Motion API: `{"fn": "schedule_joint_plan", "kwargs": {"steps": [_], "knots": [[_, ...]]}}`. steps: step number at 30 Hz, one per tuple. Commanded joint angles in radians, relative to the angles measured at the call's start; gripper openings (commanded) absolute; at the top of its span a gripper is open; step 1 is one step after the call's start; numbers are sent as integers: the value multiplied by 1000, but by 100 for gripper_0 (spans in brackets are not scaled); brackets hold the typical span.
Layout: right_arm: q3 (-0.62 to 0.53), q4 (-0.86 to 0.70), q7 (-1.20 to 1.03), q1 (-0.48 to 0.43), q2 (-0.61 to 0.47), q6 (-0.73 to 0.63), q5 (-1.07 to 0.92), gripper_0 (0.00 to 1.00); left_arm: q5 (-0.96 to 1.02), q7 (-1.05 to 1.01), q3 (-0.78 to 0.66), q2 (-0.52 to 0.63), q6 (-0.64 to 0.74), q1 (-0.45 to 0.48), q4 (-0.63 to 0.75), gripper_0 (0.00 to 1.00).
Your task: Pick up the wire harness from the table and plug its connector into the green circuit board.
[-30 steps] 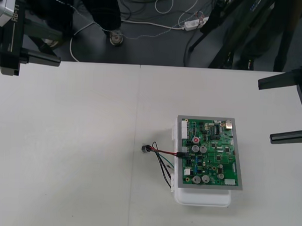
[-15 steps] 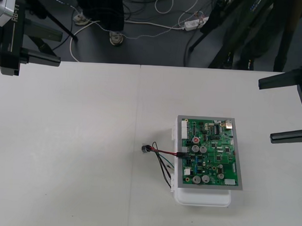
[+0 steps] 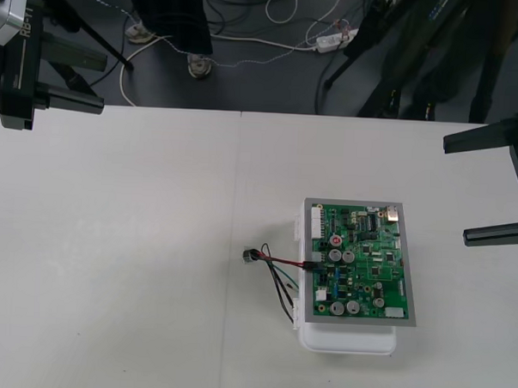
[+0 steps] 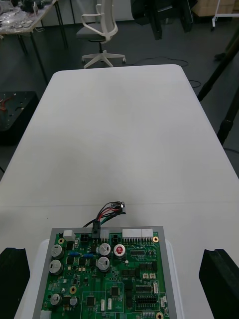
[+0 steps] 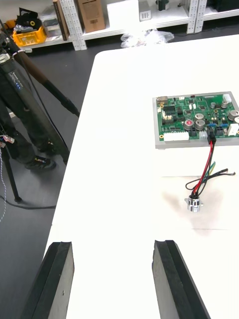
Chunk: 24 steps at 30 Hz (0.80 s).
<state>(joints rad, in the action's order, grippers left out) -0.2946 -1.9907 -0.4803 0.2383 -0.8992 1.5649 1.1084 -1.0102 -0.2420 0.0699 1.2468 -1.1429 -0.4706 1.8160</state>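
**Both arms parked at the table's sides.** Judged from the layout, this leaves the board unobstructed and suits a task at or near its end.

- **Left gripper** (image 3: 96,84): it hangs over the far left edge of the table (image 3: 111,239). Its 2 black fingers (image 5: 57,279) are partly open with nothing between them.
- **Right gripper** (image 3: 457,190): it hangs at the right edge, its 2 fingers likewise apart and empty.
- **Green circuit board** (image 3: 363,263): it lies on its white base (image 3: 347,340), right of the table's centre.
- **Wire harness** (image 3: 277,263): it lies just left of the board.
  - Its round metal socket (image 3: 249,255) rests on the table.
  - The red wire runs right from the socket to the small black plug (image 4: 95,230), which appears seated in a header on the board's left edge.
  - The black and green wires bow toward the near side and end loose, short of the plug.
- **Look of the harness:** it is slight, with thin, slack wires, a bright flanged socket and a dark plug.
- **Judgement:** insertion looks done, though how deeply the plug sits cannot be told.
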Motion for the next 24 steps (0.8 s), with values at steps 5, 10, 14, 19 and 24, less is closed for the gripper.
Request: {"fn": "schedule_joint_plan", "kwargs": {"steps": [5,10,14,19,24], "knots": [[-35,3,15,26,-32,6,-9,100,-5,36,-27,25,46,-36,20,46],[-35,3,15,26,-32,6,-9,100,-5,36,-27,25,46,-36,20,46],[-35,3,15,26,-32,6,-9,100,-5,36,-27,25,46,-36,20,46],[-35,3,15,26,-32,6,-9,100,-5,36,-27,25,46,-36,20,47],[-35,3,15,26,-32,6,-9,100,-5,36,-27,25,46,-36,20,47]]}}
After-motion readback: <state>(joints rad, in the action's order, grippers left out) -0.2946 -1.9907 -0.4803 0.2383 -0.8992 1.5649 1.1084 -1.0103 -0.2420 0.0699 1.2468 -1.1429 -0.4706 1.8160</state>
